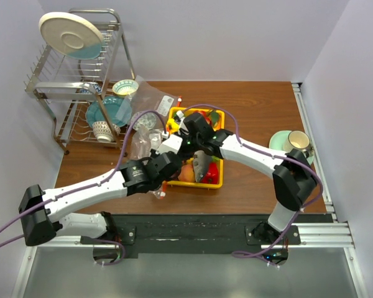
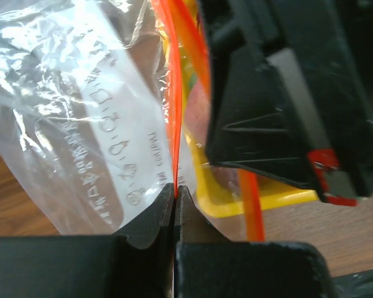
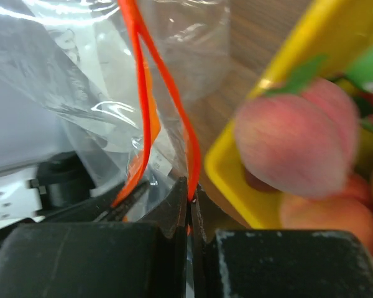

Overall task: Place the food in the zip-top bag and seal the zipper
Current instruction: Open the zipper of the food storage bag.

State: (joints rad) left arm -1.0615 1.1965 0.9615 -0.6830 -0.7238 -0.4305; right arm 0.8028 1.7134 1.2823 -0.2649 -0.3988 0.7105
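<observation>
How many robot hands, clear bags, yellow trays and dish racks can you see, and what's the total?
Hands: 2, left hand and right hand
Clear bags: 2, zip-top bag and flat labelled bag
Yellow tray: 1
Dish rack: 1
Total: 6

The overhead view is bright and evenly lit, sharp across the bench [image 1: 255,105], with only faint, soft shadows toward its near edge. Both wrist views are very close and soft. The zip-top bag [image 2: 81,124] flashes white glare along its crinkles, the zipper [image 2: 176,124] glows oversaturated orange, and the peach [image 3: 298,139] is blurred.
</observation>
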